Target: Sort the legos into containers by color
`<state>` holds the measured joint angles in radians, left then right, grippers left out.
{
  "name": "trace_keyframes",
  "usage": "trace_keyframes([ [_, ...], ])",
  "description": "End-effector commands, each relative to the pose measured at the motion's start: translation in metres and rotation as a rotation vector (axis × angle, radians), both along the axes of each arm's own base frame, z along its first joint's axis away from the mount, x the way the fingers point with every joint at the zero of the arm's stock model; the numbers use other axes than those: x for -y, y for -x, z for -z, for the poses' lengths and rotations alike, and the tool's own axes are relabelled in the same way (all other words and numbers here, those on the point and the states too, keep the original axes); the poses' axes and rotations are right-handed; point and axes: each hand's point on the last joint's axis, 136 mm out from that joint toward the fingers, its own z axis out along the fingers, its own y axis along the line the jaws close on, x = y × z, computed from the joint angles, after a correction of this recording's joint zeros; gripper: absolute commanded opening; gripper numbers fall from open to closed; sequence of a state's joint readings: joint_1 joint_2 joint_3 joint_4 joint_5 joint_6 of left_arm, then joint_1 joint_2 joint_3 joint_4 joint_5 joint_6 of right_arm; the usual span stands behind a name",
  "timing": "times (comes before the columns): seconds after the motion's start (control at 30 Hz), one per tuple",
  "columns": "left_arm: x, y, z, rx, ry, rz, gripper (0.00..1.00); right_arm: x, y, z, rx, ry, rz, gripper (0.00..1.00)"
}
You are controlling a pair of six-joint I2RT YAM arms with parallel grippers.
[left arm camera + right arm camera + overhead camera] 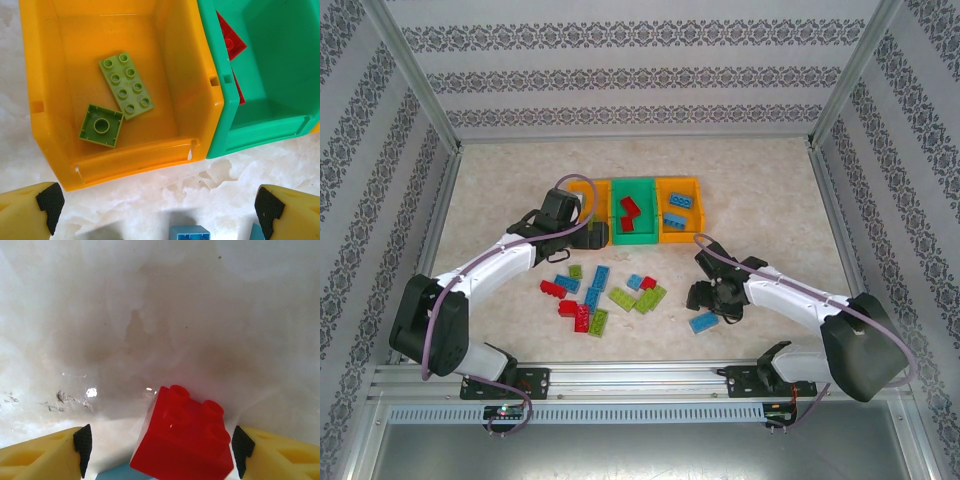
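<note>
Fingers (50, 202) of the left claw (159, 207) are wide apart, and nothing is between them. The claw hangs over the tabletop (150, 185), just in front of the left orange bin (45, 90). Two lime green bricks (126, 85) lie in that bin, a long one and a small square one. Right beside it is the green bin (270, 60), with red bricks (231, 42) inside.

The right claw (157, 445) is wide too. It is low over the tabletop, with a red brick (185, 440) between its fingers. The brick is tilted and sits close to one finger. The other finger is well apart from it, so I think the claw is not gripping it yet. A bit of light blue shows under the brick, and I cannot tell what it is.

Farther out, the right orange bin (679, 240) holds two blue bricks (682, 201). So each color has a bin, and a few bricks are sorted. I think most of the job is left. Many loose bricks (605, 295) in red, blue and lime green lie mixed between the two arms. One blue brick (703, 322) lies alone near the right claw.
</note>
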<state>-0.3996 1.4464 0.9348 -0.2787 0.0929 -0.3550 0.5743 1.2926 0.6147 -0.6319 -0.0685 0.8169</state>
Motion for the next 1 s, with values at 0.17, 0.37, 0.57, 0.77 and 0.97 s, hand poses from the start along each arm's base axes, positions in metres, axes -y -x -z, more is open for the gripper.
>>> trace_keyframes([
  [0.17, -0.001, 0.0, -0.004, 0.04, -0.023, 0.012, 1.0, -0.006, -0.014, 0.0, 0.034, 0.03, 0.011, 0.67],
  [0.37, -0.003, 0.0, -0.003, 0.038, -0.032, 0.009, 1.0, -0.009, -0.017, 0.002, 0.031, 0.058, -0.001, 0.6],
  [0.57, -0.004, 0.001, -0.002, 0.038, -0.04, 0.005, 1.0, -0.008, -0.024, -0.001, 0.061, 0.103, -0.022, 0.5],
  [0.77, -0.006, 0.002, -0.002, 0.037, -0.045, 0.002, 1.0, -0.012, -0.033, -0.005, 0.101, 0.128, -0.052, 0.39],
  [0.97, -0.008, 0.004, -0.001, 0.035, -0.057, -0.004, 1.0, -0.02, -0.041, -0.008, 0.11, 0.141, -0.097, 0.33],
])
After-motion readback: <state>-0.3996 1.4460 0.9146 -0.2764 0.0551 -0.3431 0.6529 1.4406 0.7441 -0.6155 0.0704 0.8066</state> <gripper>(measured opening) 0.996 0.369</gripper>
